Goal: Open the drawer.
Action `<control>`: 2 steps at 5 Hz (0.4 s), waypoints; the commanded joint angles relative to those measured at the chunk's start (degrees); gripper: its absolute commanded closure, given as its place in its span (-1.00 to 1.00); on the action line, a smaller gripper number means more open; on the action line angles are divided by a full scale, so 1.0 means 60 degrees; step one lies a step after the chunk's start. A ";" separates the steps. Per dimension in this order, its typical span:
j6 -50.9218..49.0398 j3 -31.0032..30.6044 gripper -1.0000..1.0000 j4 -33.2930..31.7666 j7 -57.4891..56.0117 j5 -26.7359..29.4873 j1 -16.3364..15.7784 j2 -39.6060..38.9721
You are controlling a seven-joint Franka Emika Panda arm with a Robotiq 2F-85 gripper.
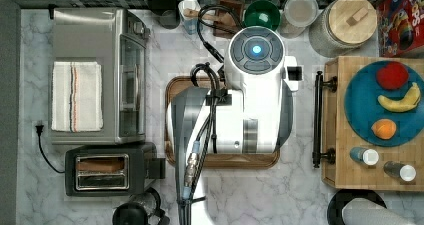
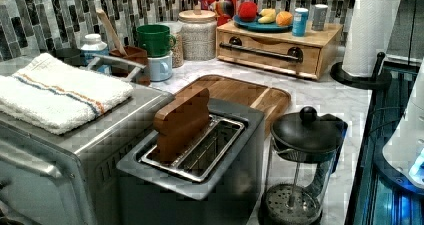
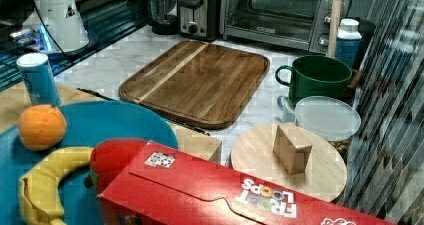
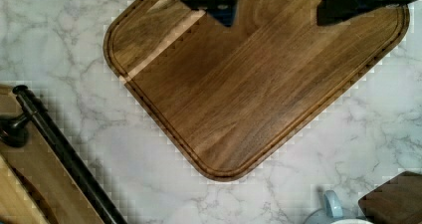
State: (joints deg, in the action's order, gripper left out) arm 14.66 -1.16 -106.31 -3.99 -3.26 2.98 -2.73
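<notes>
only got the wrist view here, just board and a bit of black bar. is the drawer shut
Observer: Yes, in the left view the drawer front sits flush with its bamboo cabinet.
Operator: handle free to grab
Observer: The handle runs bare along its length in the top view, nothing on it.
Operator: anything on top that could tip
Observer: A blue plate with fruit and two small shakers, one at, stand on the cabinet.
Operator: where's the arm
Observer: Over the brown board, to the top view's left of the handle.
</notes>
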 commanded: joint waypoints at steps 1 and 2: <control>0.0010 -0.0024 -1.00 -0.0006 -0.0015 -0.0021 0.0022 -0.0001; 0.0010 -0.0059 -1.00 -0.0006 -0.0014 -0.0023 0.0057 -0.0001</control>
State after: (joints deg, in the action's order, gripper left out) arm 14.38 -1.22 -106.48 -4.11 -3.60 3.69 -3.65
